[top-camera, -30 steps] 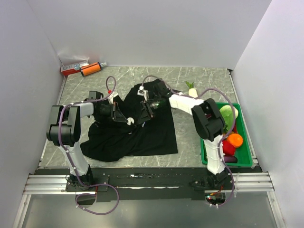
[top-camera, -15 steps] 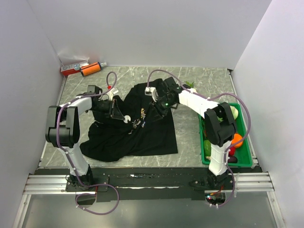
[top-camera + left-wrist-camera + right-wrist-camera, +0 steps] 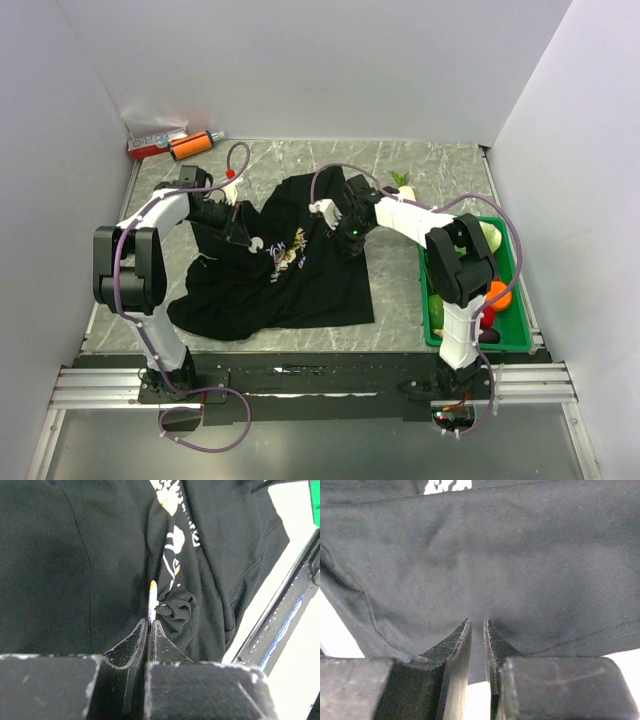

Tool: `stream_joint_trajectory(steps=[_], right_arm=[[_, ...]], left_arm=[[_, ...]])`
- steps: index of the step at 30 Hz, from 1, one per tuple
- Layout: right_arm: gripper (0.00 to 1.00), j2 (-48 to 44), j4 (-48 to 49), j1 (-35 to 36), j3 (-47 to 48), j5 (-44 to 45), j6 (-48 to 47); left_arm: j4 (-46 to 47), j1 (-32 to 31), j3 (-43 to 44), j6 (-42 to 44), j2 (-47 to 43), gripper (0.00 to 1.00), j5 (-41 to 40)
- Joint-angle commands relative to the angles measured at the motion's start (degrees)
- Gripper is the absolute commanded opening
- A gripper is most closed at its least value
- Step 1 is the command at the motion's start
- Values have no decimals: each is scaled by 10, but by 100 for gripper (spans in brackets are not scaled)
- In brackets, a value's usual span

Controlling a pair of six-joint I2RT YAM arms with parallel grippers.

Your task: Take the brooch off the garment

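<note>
brooch: the brooch (image 3: 152, 600) is seen edge-on in the left wrist view, a thin sliver with a yellowish top. It stands up off the shirt with a wad of cloth bunched right against it.
shirt: the black shirt (image 3: 300, 290) is spread on the table (image 3: 420, 170), a bit rumpled on the left. The print (image 3: 285, 250) faces up mid-chest.
what changed, left: the left arm has pulled back toward the far left since a second ago. More of the print shows now than before.
what changed, right: the right gripper slid off the print to the shirt's right side, and its jaws have narrowed a lot on the way.
left gripper: the left gripper (image 3: 149, 626) is clamped tight, fingertips pinching the brooch's lower edge. It sits just left of the print.
right gripper: the right gripper (image 3: 477, 625) has only a thin slit left between its jaws, tips down on plain black cloth near the hem. Honestly can't tell if any fabric is caught in there.
further out: a green tray (image 3: 500, 345) with fruit and veg sits at the right edge, partly under the right arm. An orange bottle (image 3: 190, 146) lies in the far left corner.
</note>
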Motion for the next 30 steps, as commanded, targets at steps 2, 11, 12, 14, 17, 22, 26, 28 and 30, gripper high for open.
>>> stream_joint_trajectory(steps=[2,11,12,14,17,22,26,28,30], right_arm=[[16,30,18,0,88,36,12],[14,255,-152,51,357,150,-24],[16,292,-181,53,383,149,-27],[16,319,-213,59,447,134,-18],[17,327,-231,67,469,65,-3],[18,324,-193,91,497,-77,38],[18,326,-177,99,531,-118,64],[18,325,-195,93,554,-96,56],[18,308,-202,80,559,-71,43]], left_arm=[[-23,5,14,13,-34,1,-4],[-46,19,-12,4,-68,1,17],[-51,22,-5,9,-70,1,12],[-63,24,8,23,-70,1,2],[-85,42,30,33,-74,1,-7],[-102,50,28,44,-94,1,-21],[-100,50,9,47,-108,1,-34],[-90,50,2,46,-112,1,-46],[-83,50,1,48,-116,1,-66]])
